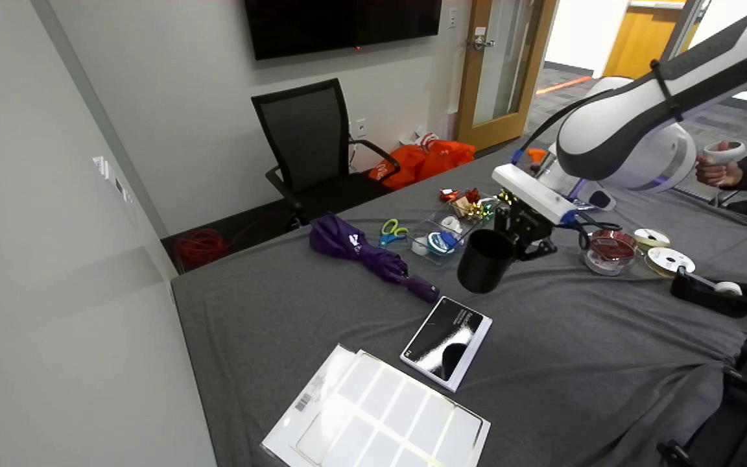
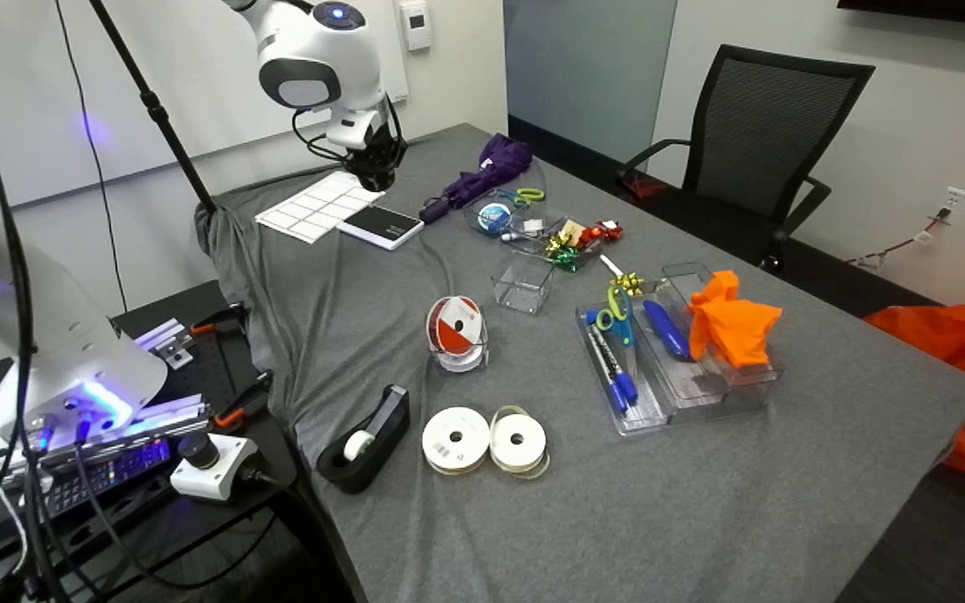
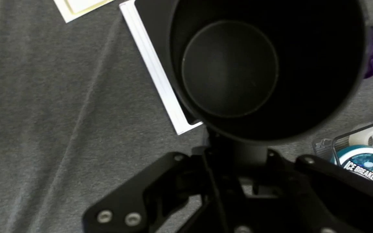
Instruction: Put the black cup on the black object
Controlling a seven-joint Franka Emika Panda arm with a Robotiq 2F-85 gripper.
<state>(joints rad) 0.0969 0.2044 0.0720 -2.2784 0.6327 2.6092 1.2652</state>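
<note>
The black cup (image 1: 482, 264) hangs in the air from my gripper (image 1: 517, 235), slightly tilted in an exterior view. In the wrist view the cup (image 3: 231, 68) shows its open mouth and inner bottom, with my gripper (image 3: 228, 158) shut at its near side. The exact grip is dark and hard to make out. The black object (image 1: 445, 338), a flat glossy black-topped rectangle with white edges, lies on the table below the cup. The cup partly covers the black object (image 3: 153, 22) in the wrist view. The object (image 2: 382, 223) lies below the gripper (image 2: 378, 159) in an exterior view.
White printed sheets (image 1: 386, 415) lie beside the black object. A purple umbrella (image 1: 373, 256) lies near its other end. Scissors (image 1: 391, 232) and a clear tray (image 1: 435, 258) with tape rolls are close by. Ribbon spools (image 2: 456, 440) and a tape dispenser (image 2: 365, 440) stand farther off.
</note>
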